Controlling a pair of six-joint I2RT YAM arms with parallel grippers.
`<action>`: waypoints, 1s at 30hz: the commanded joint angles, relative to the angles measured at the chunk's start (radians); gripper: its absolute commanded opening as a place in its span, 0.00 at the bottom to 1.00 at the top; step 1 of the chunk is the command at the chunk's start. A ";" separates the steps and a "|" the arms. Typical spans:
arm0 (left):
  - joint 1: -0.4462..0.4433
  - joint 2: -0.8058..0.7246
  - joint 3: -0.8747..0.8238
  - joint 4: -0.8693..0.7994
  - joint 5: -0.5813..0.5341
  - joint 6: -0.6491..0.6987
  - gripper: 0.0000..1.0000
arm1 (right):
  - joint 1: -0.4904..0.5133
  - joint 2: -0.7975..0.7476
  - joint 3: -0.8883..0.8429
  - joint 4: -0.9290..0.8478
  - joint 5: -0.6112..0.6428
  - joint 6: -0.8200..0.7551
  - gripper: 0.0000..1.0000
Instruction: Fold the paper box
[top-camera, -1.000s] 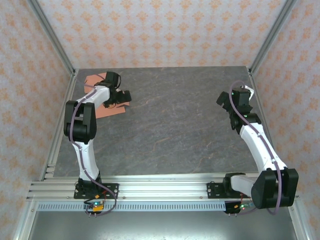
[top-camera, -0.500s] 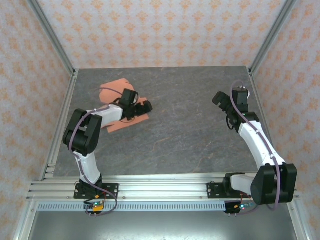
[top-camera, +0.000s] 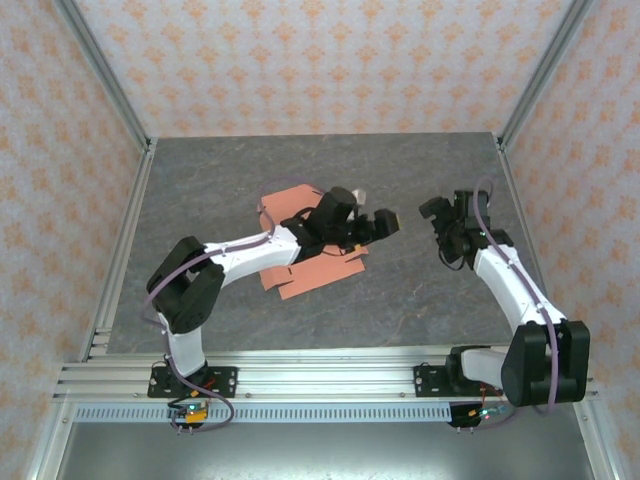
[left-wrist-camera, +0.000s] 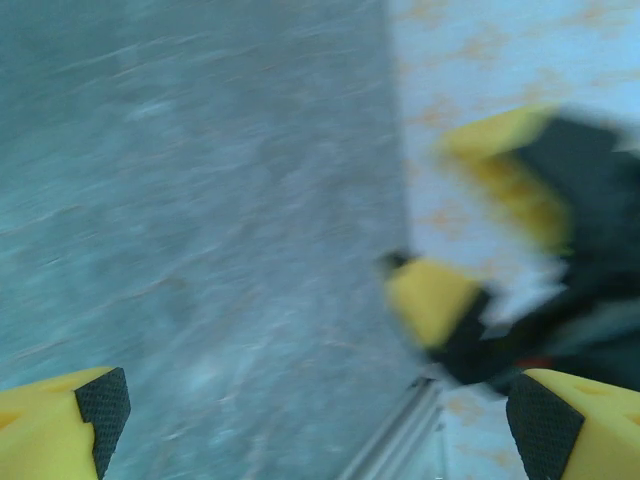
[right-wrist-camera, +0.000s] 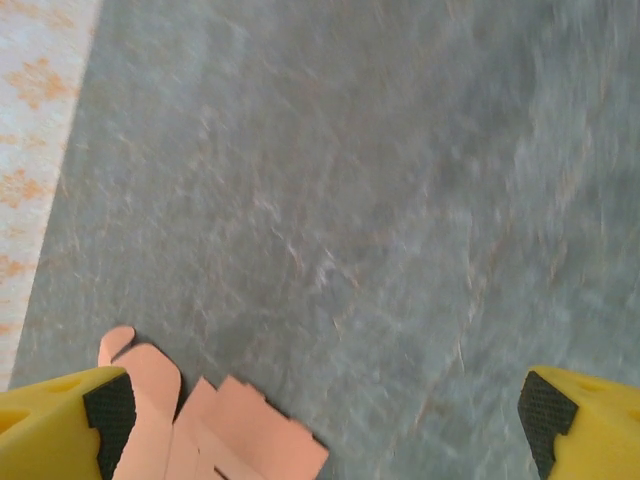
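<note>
Two grippers were inspected; both were found empty. The left gripper (top-camera: 373, 222) stood with its jaws spread wide. In its blurred wrist view the pads (left-wrist-camera: 100, 405) sat at the bottom corners of the frame with nothing held between them. The right gripper (top-camera: 440, 222) gaped likewise, with nothing between its fingers (right-wrist-camera: 108, 412).

The box (top-camera: 318, 272) was a flat salmon sheet lying unfolded on the table, left of centre in the top view. The left arm (top-camera: 250, 255) crossed over its middle and hid part of it. One portion showed above the arm and a larger one below, its notched lower edge slanting up toward the right. With the middle covered, the long axis could not be fixed; the visible outline suggested upper left to lower right.

Key relation: the left gripper sat just past the box's right edge, over bare table, pointing right and away from it. The box therefore lay behind its fingertips, to the lower left. The right gripper stood further right, apart from the box and facing left toward it. In its wrist view the box showed at the lower left of the frame.

Judgement: no fold was made yet. The left gripper was nearer but aimed off the box. The right gripper had the clearer line to the right edge.
</note>
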 joint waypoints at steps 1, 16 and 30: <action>0.051 -0.122 0.054 -0.180 -0.091 0.132 1.00 | 0.004 -0.044 -0.103 0.110 -0.112 0.199 1.00; 0.350 -0.319 -0.273 -0.588 -0.254 0.437 1.00 | 0.285 0.188 -0.234 0.694 -0.167 0.514 0.94; 0.344 -0.263 -0.391 -0.679 -0.411 0.433 1.00 | 0.433 0.413 -0.152 0.818 -0.079 0.587 0.89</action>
